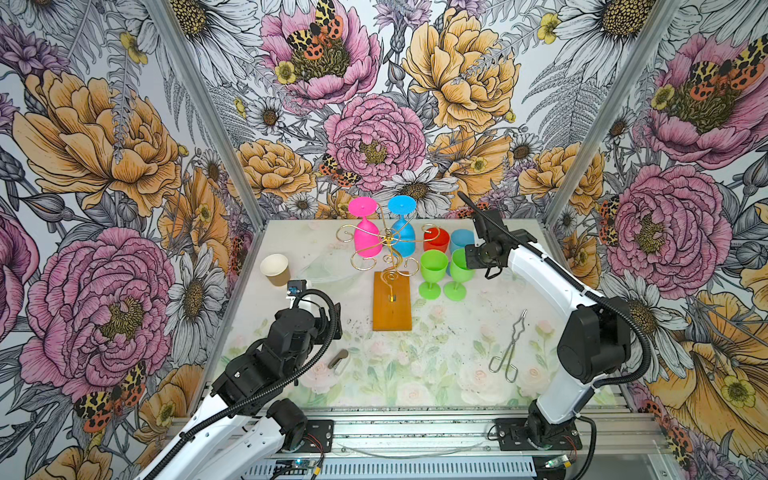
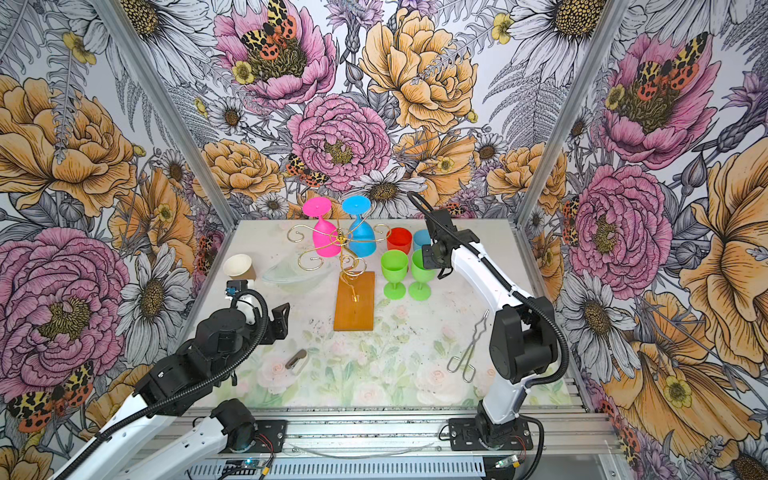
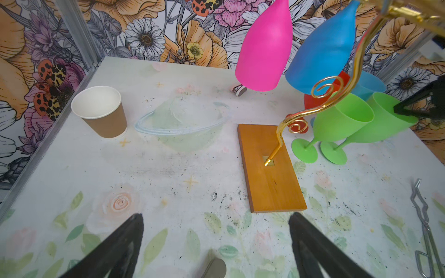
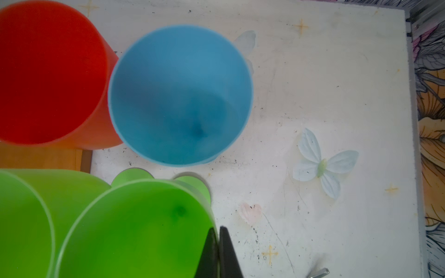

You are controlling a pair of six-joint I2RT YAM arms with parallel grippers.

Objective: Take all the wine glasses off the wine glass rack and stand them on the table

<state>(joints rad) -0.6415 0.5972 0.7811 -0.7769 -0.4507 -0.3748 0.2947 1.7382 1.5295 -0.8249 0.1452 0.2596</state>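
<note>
Caught the wine glass rack (image 1: 392, 305) standing in the middle of the table (image 1: 436, 365) on its orange-brown wooden base, with gold scrolls spread above. Found two glasses hanging upside down from its far arms: a pink wine glass (image 1: 366, 239) and, just beside it, a blue wine glass (image 1: 403, 241). Counted four more upright, right of the rack in both top views: two green glasses (image 1: 433, 270) in front, a red glass (image 1: 438, 243) and a light-blue glass (image 1: 461, 239) behind. Saw the left gripper (image 3: 215, 216) empty, jaws wide apart, above the table on the near side of the base. Saw the right gripper (image 4: 218, 234) with fingers pressed together at the rim of one of the green glasses; could not tell whether pinching that rim. Noted a paper cup (image 1: 275, 268) and metal tongs (image 1: 509, 349) well apart from the rack.
</note>
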